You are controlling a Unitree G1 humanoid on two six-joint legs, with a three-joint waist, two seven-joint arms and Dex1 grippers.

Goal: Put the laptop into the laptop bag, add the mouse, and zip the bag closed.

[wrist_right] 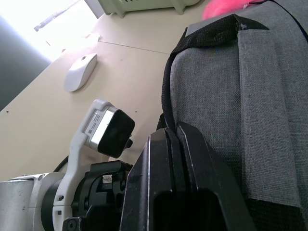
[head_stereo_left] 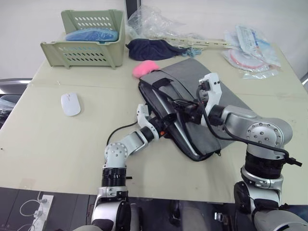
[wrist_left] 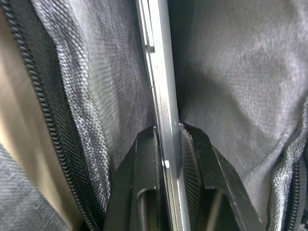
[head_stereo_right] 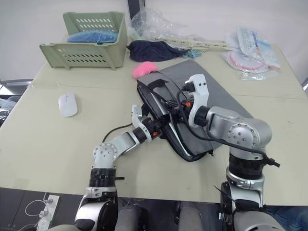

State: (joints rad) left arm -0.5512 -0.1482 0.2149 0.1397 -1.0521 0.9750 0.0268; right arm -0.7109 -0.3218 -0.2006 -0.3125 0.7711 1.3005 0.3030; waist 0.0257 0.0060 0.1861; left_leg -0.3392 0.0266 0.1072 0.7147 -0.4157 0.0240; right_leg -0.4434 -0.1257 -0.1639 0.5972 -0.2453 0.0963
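Grey laptop bag (head_stereo_left: 211, 103), black trim; silver laptop (wrist_left: 161, 96); white mouse (head_stereo_left: 70, 104); pale green basket (head_stereo_left: 86, 53).

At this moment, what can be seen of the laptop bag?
The laptop bag is a flat grey woven-fabric case with black zipper trim and black strap handles, lying at a slant on the beige table. Its near edge is unzipped and gapes. Inside, the silver laptop edge sits between grey linings, pinched by the left claw. The right claw is shut on the black trim at its opening. A pink plush touches its far corner.
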